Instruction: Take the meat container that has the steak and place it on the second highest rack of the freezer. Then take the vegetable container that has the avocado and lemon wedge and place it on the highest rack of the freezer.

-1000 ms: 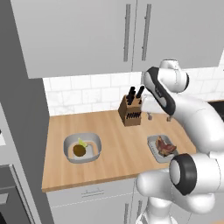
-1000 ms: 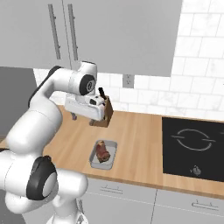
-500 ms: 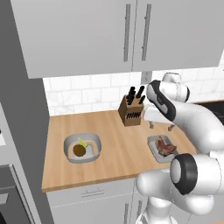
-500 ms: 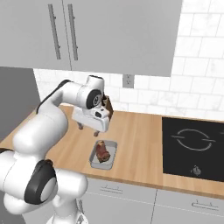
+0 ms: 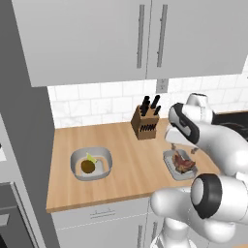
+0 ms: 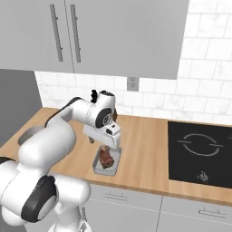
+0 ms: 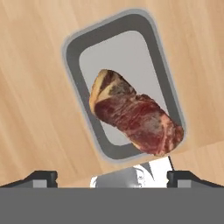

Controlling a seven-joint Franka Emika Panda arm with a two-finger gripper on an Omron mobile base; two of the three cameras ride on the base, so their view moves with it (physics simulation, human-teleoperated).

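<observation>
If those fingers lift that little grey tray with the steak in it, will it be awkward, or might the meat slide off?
The shallow grey rectangular tray looks rigid with a raised rim, so it probably lifts as one piece. The reddish-brown steak sits inside the rim, but tilting could well let it slip. With the meat off-centre, the tray may dip on that side.

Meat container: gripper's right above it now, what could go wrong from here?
1. The steak lies diagonally inside the meat container rim, so the open gripper may pinch meat rather than wall.
2. A one-sided rim grasp could tilt the container and spill the steak.
3. The knife block stands close behind; the arm might clip it when lifting.
</observation>
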